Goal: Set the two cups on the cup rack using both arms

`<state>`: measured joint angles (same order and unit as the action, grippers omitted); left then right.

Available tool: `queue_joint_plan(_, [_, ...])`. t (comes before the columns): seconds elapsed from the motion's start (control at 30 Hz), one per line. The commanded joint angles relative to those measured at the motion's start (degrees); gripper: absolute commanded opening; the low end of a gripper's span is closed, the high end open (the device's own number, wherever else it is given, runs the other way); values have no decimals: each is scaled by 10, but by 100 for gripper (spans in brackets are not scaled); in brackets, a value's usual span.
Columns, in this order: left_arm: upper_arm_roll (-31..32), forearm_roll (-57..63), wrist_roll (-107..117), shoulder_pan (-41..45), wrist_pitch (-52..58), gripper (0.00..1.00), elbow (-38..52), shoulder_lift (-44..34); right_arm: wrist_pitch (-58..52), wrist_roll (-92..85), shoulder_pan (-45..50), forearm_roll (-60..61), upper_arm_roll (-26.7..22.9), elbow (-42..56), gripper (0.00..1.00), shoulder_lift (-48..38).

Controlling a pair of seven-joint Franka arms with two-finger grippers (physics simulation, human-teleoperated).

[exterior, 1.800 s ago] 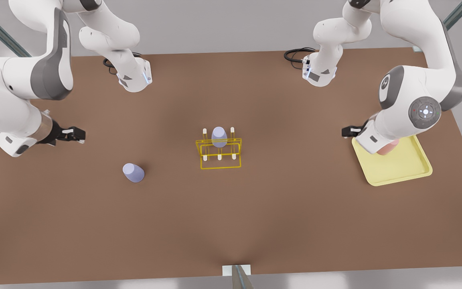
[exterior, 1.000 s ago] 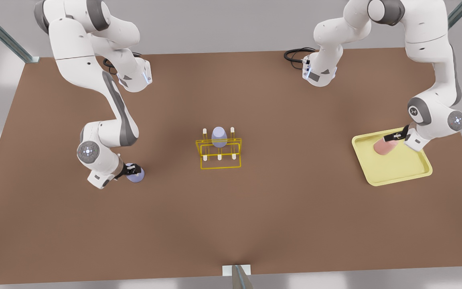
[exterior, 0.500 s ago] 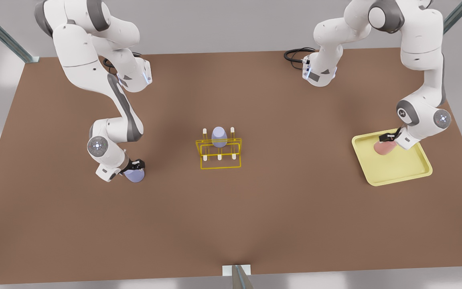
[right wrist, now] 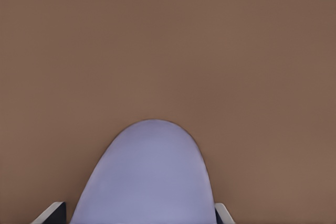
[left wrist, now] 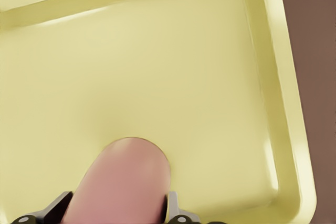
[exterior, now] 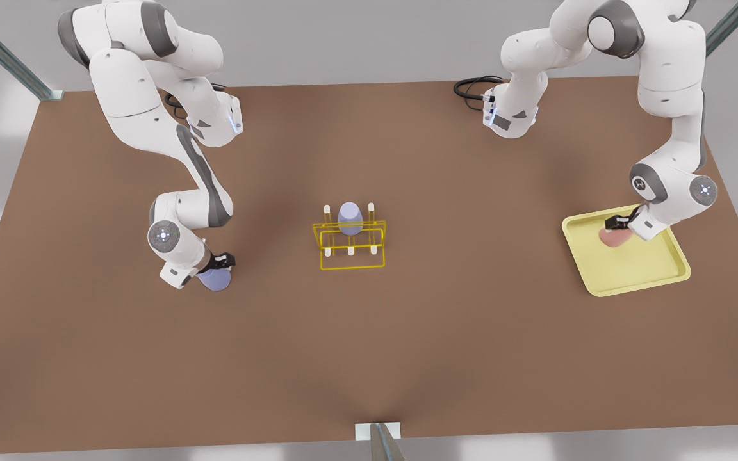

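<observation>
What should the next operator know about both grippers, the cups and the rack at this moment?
Left gripper: on the yellow tray, fingers either side of the pink cup; a firm grip is not clear.
Right gripper: on the table, straddling the loose lavender cup; grip also unclear.
Rack: mid-table, with another lavender cup on a back peg.
Done: both arms are at their cups.
Left: confirm grips, lift, set each cup on a free peg.

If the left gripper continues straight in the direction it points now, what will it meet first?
The pink cup: it already lies between the left gripper's fingers, which flank it on both sides. Beyond the cup, the line looks likely to reach the floor of the yellow tray, though depth is hard to judge.
</observation>
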<state>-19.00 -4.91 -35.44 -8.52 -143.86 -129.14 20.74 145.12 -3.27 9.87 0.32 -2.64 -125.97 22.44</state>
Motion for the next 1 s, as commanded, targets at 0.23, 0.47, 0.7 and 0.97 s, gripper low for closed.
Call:
queue_joint_plan(0.23, [0, -1, -36, 0, 2, 81, 4, -1, 4, -2, -3, 0, 1, 12, 81, -3])
queue_joint_plan(0.47, [1, -2, 30, 3, 58, 81, 22, -9, 15, 4, 2, 71, 57, 27, 82, -62])
queue_joint_plan(0.7, [2, -3, 84, 12, 128, 84, 73, -15, 11, 14, 23, 203, 154, 77, 82, -100])
queue_joint_plan(0.97, [136, -4, 377, 42, 232, 84, 188, -8, 5, 16, 76, 275, 178, 61, 82, -129])
